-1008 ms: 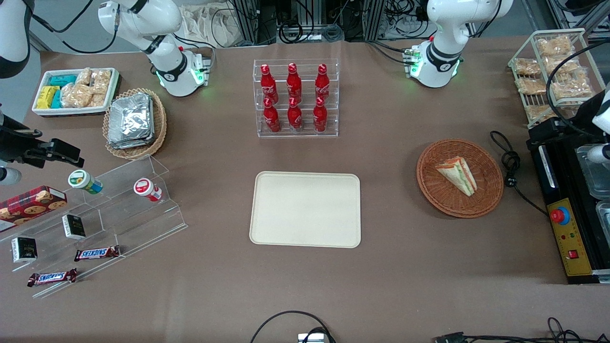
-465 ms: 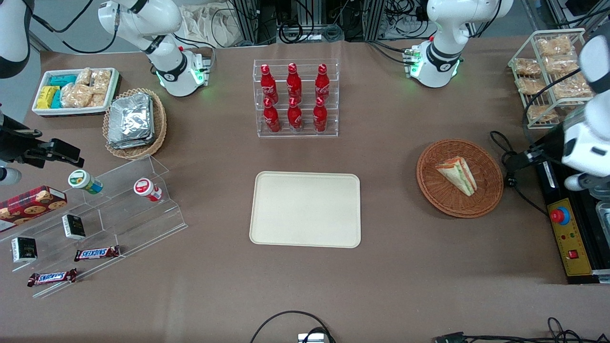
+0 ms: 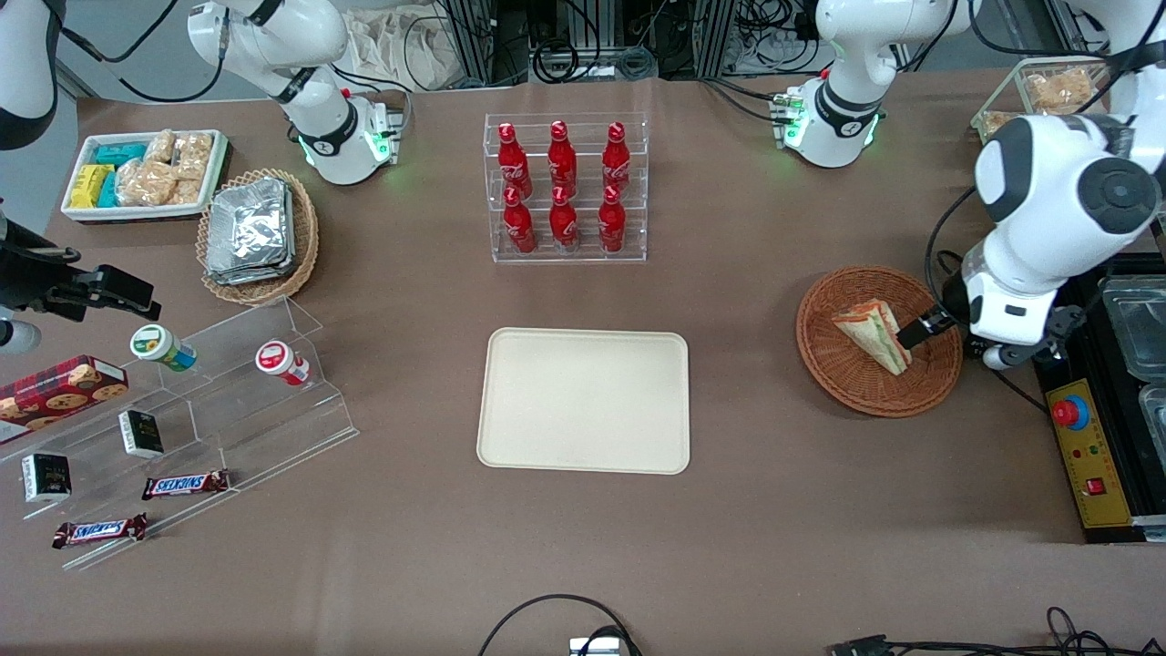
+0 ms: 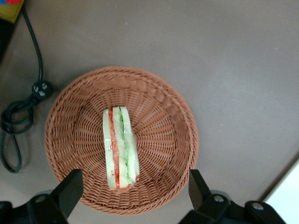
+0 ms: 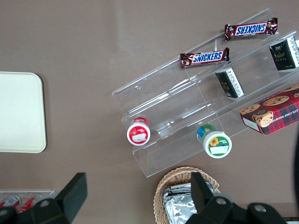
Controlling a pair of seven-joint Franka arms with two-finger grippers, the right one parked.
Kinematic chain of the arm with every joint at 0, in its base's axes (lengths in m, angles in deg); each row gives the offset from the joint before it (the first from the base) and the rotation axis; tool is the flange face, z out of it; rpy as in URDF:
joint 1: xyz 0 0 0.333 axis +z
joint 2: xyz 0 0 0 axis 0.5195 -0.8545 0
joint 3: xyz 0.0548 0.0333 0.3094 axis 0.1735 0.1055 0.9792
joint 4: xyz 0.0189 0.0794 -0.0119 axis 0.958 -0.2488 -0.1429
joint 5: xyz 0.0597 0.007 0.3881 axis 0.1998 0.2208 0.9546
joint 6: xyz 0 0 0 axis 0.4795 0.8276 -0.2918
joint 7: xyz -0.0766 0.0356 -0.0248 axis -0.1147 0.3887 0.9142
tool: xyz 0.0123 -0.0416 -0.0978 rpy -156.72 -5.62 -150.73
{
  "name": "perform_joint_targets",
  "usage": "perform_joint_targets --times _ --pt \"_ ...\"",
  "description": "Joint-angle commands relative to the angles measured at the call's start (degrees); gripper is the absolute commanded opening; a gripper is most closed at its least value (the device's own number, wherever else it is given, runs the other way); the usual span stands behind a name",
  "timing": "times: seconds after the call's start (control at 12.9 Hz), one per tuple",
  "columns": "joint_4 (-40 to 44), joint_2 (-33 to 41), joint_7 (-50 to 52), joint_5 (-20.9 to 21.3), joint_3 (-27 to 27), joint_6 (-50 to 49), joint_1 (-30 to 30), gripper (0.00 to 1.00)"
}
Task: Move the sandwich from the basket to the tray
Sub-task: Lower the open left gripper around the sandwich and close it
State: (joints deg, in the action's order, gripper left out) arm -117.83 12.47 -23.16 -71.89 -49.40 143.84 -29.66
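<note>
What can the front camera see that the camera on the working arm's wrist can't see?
The front view, unlike the left wrist view, shows the whole flat cream rectangular tray, the clear rack of red bottles and the white working arm.

The left wrist view shows the open claw straight above the basket, its two dark fingers spread wider than the sandwich.

Both show the triangular sandwich with green and red filling lying in the round reddish-brown wicker basket, plus the black cable beside it.
</note>
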Motion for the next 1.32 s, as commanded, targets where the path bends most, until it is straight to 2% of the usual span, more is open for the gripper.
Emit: perform_joint_targets --times 0.0,0.47,0.85,1.24 --pt "-6.7 3.3 5.1 0.9 0.2 5.1 -0.4 1.00" --pt "-17.5 2.4 9.9 1.4 0.3 18.6 0.2 1.00" --pt "-19.6 1.6 13.4 2.0 0.3 20.7 0.5 1.00" --pt "-20.8 -2.9 15.4 2.0 0.4 26.9 0.5 1.00"
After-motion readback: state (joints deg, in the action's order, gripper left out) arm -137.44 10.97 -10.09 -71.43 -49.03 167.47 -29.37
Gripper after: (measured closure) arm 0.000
